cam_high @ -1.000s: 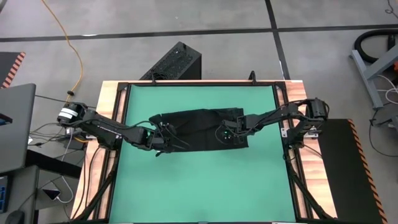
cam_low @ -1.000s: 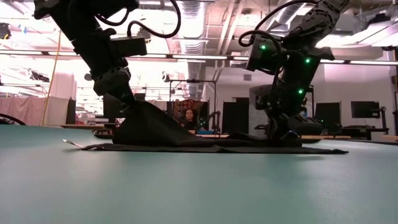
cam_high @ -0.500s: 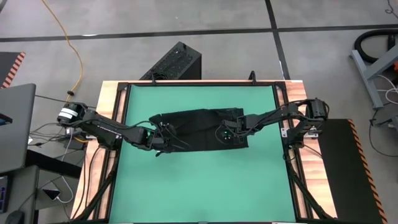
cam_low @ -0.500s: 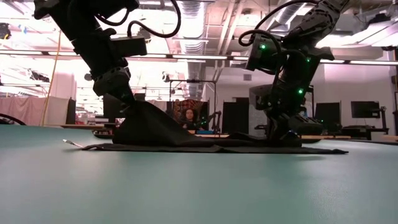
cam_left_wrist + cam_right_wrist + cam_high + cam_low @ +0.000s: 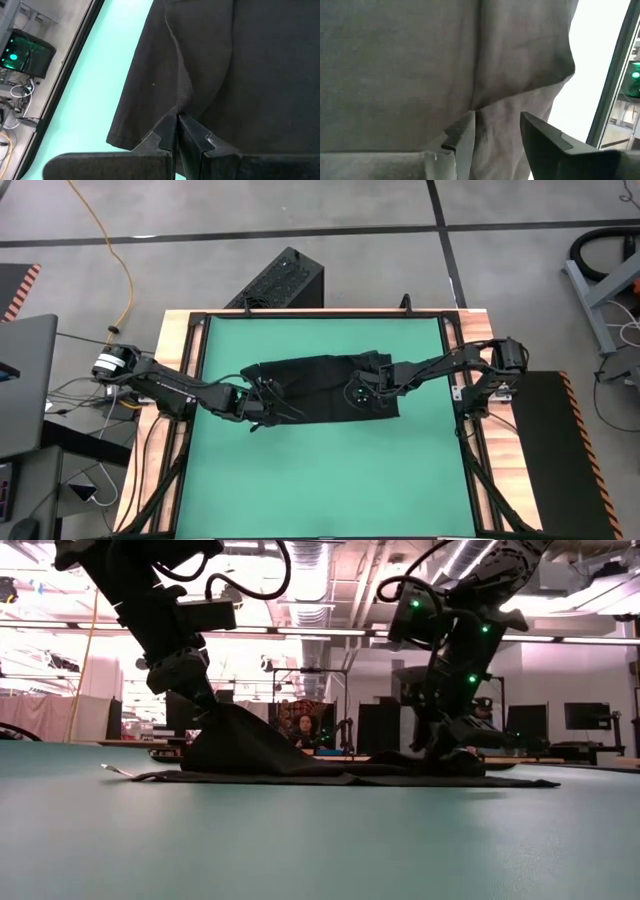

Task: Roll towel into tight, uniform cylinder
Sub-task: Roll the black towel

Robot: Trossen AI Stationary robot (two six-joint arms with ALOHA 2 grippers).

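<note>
The black towel (image 5: 320, 385) lies spread across the middle of the green mat (image 5: 320, 480). Its left part is pulled up into a tent (image 5: 240, 745), and the rest lies flat (image 5: 400, 778). A small pale tag (image 5: 112, 770) sticks out at its left end. My left gripper (image 5: 265, 402) is shut on the cloth at the tent's peak (image 5: 208, 705). My right gripper (image 5: 368, 395) stands open just above the towel's right part (image 5: 448, 752), where a low bunch of cloth sits under it. My left gripper pinches a raised fold of the towel (image 5: 179, 102) between its two fingertips, near the towel's left end. The fingers slant down from the table's left side. The pinched cloth is lifted off the mat and slopes taut down to the flat part. My right gripper's open fingers (image 5: 465, 132) straddle a crease of the towel (image 5: 485, 105); whether a fingertip touches the cloth I cannot tell.
A black ribbed box (image 5: 285, 280) stands on the floor beyond the table's far edge. Dark frame rails (image 5: 195, 360) border the mat on both sides. Bare mat lies near and far of the towel. A person (image 5: 303, 730) sits far behind the table.
My right gripper's fingers have spread apart and it has shifted slightly up and toward the table's left. The cloth under it now sits as a low bunch on the mat. My left gripper and the tent it holds have kept still.
</note>
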